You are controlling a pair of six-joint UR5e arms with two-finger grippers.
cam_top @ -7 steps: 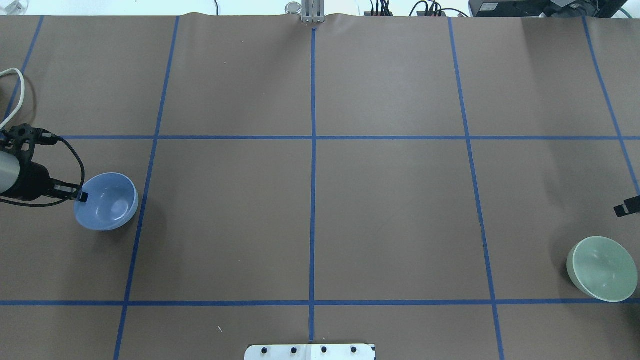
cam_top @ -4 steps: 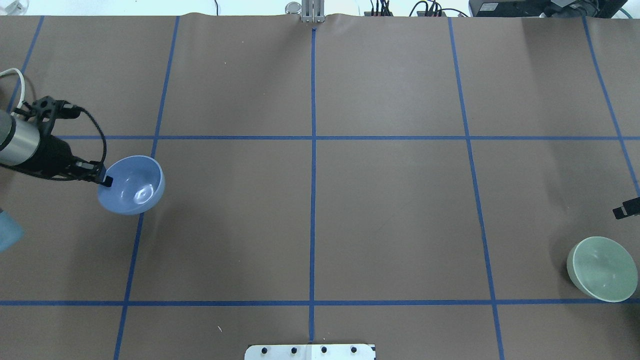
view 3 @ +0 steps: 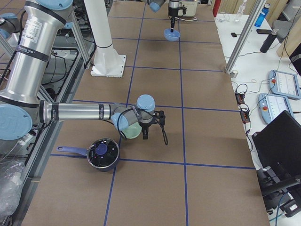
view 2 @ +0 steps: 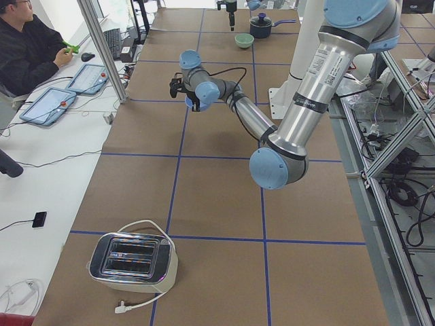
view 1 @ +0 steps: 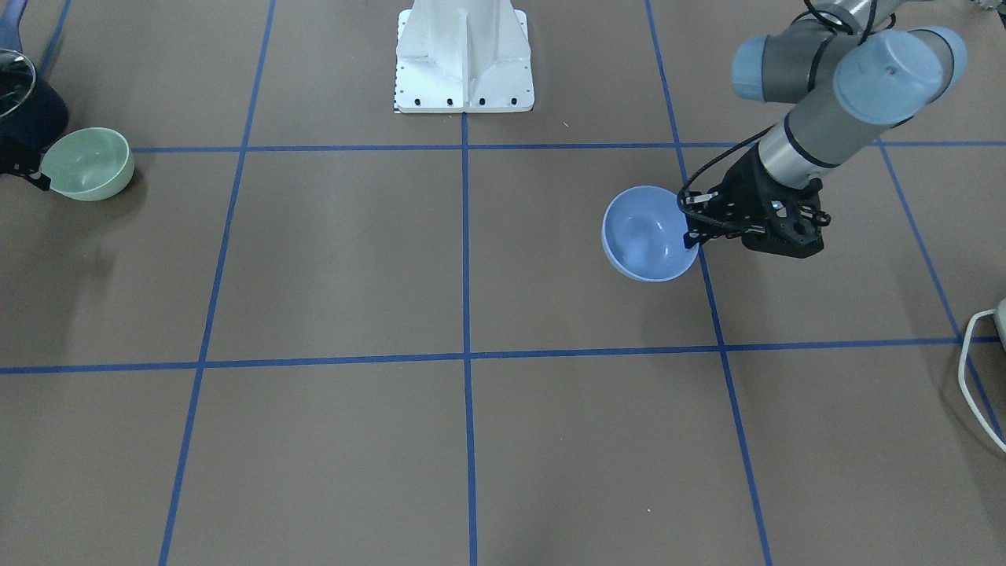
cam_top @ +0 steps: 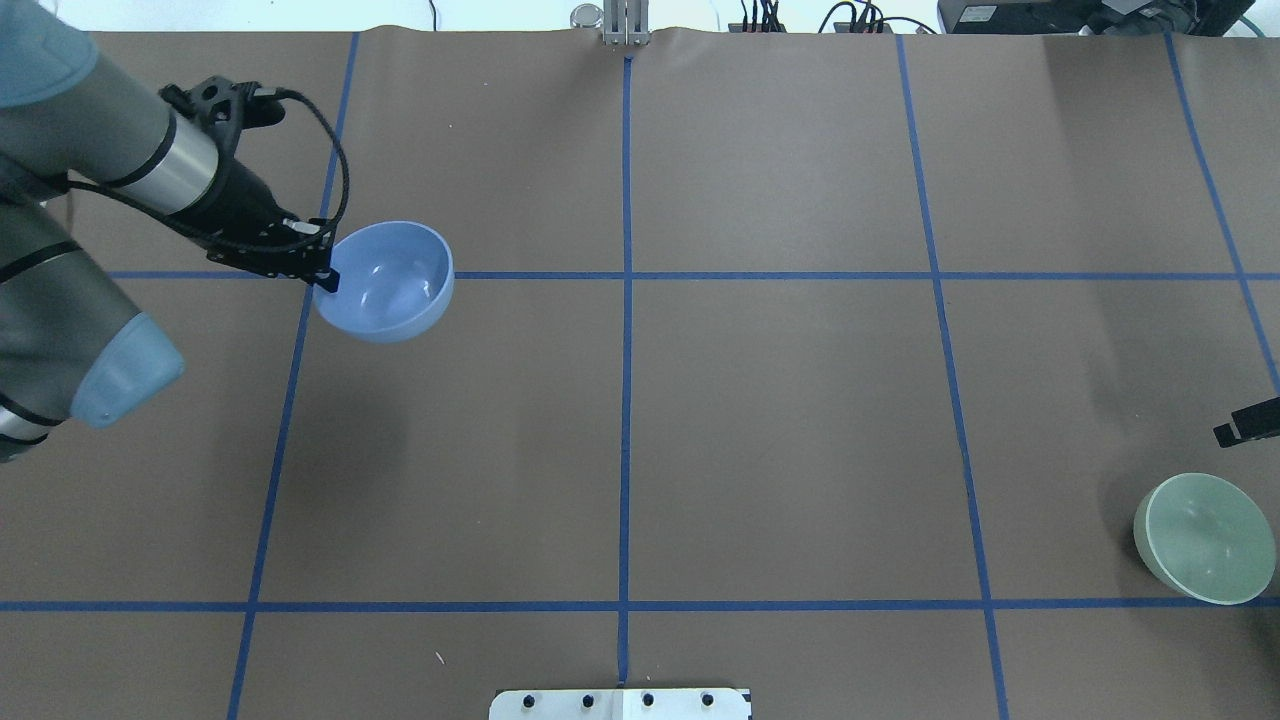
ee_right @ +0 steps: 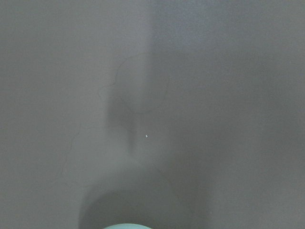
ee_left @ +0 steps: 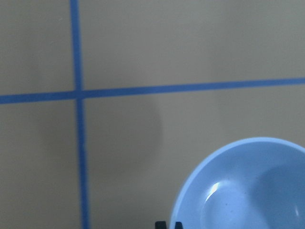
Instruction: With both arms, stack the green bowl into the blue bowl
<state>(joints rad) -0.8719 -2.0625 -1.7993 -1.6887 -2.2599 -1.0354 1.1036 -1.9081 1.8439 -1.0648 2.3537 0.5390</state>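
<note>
The blue bowl hangs tilted above the table at the left, held by its rim; it also shows in the front view and the left wrist view. My left gripper is shut on that rim. The green bowl stands upright on the table at the far right, and shows in the front view too. My right gripper is just beside its rim, mostly out of frame. No closed fingertips show in the right wrist view, only a sliver of the green bowl.
A dark pot with a glass lid stands close to the green bowl. A toaster sits at the left end of the table. The white pedestal is at the robot's side. An operator sits beyond the table.
My left arm has carried the blue bowl up, away from the robot and toward the centre. The right gripper's tip has shifted slightly. The green bowl has not moved.
</note>
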